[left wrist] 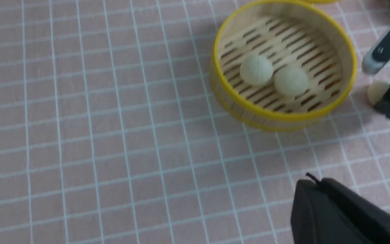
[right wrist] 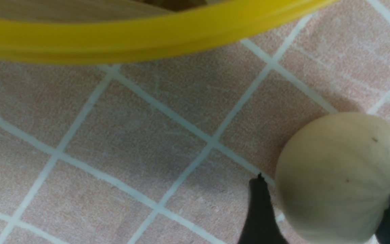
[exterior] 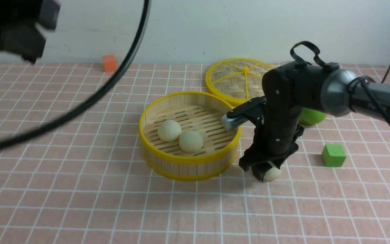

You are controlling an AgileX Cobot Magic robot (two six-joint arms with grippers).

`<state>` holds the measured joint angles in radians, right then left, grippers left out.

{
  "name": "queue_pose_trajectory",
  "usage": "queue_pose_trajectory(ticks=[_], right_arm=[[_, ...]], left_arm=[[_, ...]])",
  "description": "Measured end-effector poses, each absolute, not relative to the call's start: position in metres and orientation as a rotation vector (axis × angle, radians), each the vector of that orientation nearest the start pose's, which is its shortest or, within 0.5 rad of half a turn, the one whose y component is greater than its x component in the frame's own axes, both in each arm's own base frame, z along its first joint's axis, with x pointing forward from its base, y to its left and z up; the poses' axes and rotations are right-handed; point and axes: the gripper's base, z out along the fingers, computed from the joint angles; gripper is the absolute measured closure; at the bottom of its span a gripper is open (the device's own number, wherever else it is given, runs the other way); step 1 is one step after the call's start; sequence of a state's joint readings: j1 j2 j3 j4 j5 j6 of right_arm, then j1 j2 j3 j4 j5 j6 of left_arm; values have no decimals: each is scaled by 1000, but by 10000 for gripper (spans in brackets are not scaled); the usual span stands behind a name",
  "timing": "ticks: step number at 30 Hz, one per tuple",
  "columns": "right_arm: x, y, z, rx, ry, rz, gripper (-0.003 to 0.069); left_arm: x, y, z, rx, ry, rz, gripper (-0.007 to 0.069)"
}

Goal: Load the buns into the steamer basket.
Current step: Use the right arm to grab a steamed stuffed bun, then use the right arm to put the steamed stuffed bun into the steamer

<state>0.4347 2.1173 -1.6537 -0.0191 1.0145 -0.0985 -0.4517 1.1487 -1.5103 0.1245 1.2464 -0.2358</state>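
Bright, even light, soft shadows; the left arm (exterior: 15,27) (close to the lens) is blurred.

Place: lab-style robot test bench.
Surface: pink grid-lined cloth (exterior: 80,203) across the lower frame.
Backdrop: bare white wall (exterior: 215,27) along the top.
Props: orange block (exterior: 109,63) upper left, green cube (exterior: 333,155) at right.
Equipment: black robot arm (exterior: 317,88), right side.

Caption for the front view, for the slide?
Right tool flanks the last bun beside the steamer basket, which holds the other two buns.
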Motion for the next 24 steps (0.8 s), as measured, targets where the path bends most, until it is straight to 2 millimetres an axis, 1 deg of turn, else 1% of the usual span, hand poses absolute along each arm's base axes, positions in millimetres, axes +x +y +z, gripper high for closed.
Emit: queue_pose_trajectory(ticks=[1, 3, 5, 7, 9, 10, 12, 15, 17, 18, 20, 21, 23, 24], right_arm=[[397, 183, 183, -804, 2850, 19, 282], [396, 182, 187, -824, 2842, 17, 369], [396, 182, 191, -829, 2837, 17, 477], [397, 183, 201, -829, 2820, 20, 589], [399, 184, 217, -820, 2791, 31, 639], [400, 187, 229, -819, 2757, 38, 642], [401, 192, 248, -815, 2702, 50, 642], [403, 208, 281, -818, 2582, 82, 642], [404, 214, 291, -817, 2534, 96, 642], [406, 223, 297, -821, 2483, 114, 642], [411, 231, 298, -817, 2429, 130, 642], [416, 236, 294, -812, 2396, 139, 642], [424, 241, 281, -808, 2377, 143, 638], [428, 244, 271, -809, 2377, 141, 635]], left_arm=[[176, -73, 452, 240, 2372, -171, 638], [159, -65, 435, 218, 2407, -170, 638], [144, -58, 420, 193, 2432, -172, 638], [127, -50, 405, 164, 2450, -177, 638], [116, -45, 393, 143, 2454, -184, 638], [107, -40, 388, 126, 2436, -199, 638], [98, -36, 382, 106, 2410, -219, 638], [86, -30, 374, 91, 2363, -247, 638], [83, -29, 373, 86, 2342, -258, 638], [80, -27, 372, 83, 2321, -269, 638], [78, -26, 370, 83, 2307, -275, 638], [77, -26, 368, 82, 2304, -277, 638], [76, -26, 365, 81, 2309, -275, 638], [76, -26, 363, 82, 2312, -274, 638]])
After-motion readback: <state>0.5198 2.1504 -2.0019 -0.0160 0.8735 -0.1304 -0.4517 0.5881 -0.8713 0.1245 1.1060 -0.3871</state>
